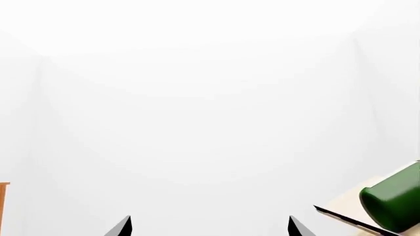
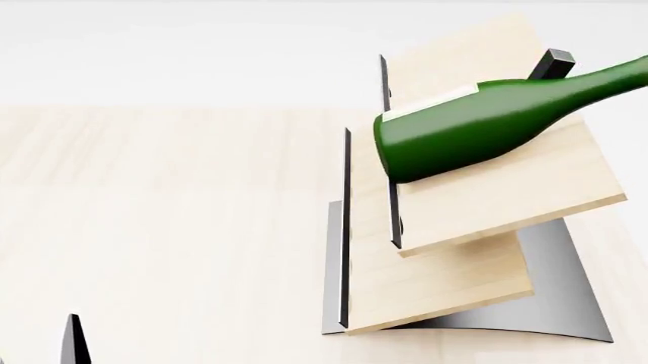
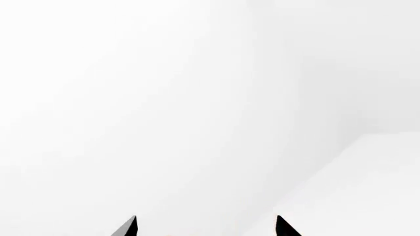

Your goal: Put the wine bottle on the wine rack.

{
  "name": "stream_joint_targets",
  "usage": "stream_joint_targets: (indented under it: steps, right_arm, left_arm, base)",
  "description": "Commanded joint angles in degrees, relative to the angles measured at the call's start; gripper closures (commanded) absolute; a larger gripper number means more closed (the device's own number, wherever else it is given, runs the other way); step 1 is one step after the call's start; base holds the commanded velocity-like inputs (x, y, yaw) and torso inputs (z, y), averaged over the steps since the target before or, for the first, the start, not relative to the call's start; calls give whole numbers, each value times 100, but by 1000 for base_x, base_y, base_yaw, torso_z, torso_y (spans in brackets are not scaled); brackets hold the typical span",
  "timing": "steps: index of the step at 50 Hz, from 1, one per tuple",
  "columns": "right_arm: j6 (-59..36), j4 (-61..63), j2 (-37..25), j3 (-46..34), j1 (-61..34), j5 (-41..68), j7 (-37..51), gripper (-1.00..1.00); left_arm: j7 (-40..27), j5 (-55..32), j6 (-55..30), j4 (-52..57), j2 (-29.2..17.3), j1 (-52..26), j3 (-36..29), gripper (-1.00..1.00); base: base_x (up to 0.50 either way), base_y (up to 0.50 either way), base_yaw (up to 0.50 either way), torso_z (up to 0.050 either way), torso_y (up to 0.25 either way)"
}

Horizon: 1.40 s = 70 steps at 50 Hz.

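Observation:
The dark green wine bottle (image 2: 476,125) lies on its side across the top slanted board of the wine rack (image 2: 506,201), base toward the black edge strip, neck running off the right edge; the cork is out of view, but part of the pale label shows. No gripper touches it. In the left wrist view my left gripper (image 1: 210,221) is open and empty, with the bottle's base (image 1: 394,201) and a rack board (image 1: 345,205) off to one side. One left fingertip (image 2: 73,337) shows in the head view, well clear of the rack. My right gripper (image 3: 205,221) is open and empty, facing white walls.
The rack's lower board (image 2: 445,288) and curved grey metal base (image 2: 567,296) stand on a light-wood tabletop (image 2: 152,212). A dark square post (image 2: 552,64) rises behind the bottle; I cannot tell what it is. An orange-brown edge (image 1: 3,201) shows at the left wrist view's border.

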<state>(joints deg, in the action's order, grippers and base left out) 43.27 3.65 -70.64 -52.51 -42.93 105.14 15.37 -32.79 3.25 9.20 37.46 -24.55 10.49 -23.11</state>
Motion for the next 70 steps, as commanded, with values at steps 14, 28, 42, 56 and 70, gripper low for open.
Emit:
stream_joint_targets:
  steps: [14, 28, 42, 56, 70]
  right_arm:
    - [1560, 1225, -1096, -145, 653, -3942, 2881, -100]
    - [1660, 1663, -994, 4498, 4774, -4685, 3038, -100]
    - [1244, 2632, 31, 8030, 7273, -4166, 2051, -100]
    - [1392, 4080, 1694, 10318, 8467, -2018, -586, -100]
    - [719, 4771, 2840, 11708, 8595, -56, -2048, -100]
  left_arm:
    - [-17, 28, -2, -6, -5, -15, -56, -100]
    - [-24, 44, 42, -71, -7, -27, -98, -100]
    - [-34, 59, 67, -113, -10, -32, -135, -100]
    - [-39, 68, 88, -144, -16, -44, -170, -100]
    - [-51, 68, 105, -169, -22, -57, -194, -100]
  base:
    - [0, 0, 0, 0, 0]
    - [0, 0, 0, 0, 0]
    - [0, 0, 0, 0, 0]
    - [0, 0, 0, 0, 0]
    - [0, 0, 0, 0, 0]
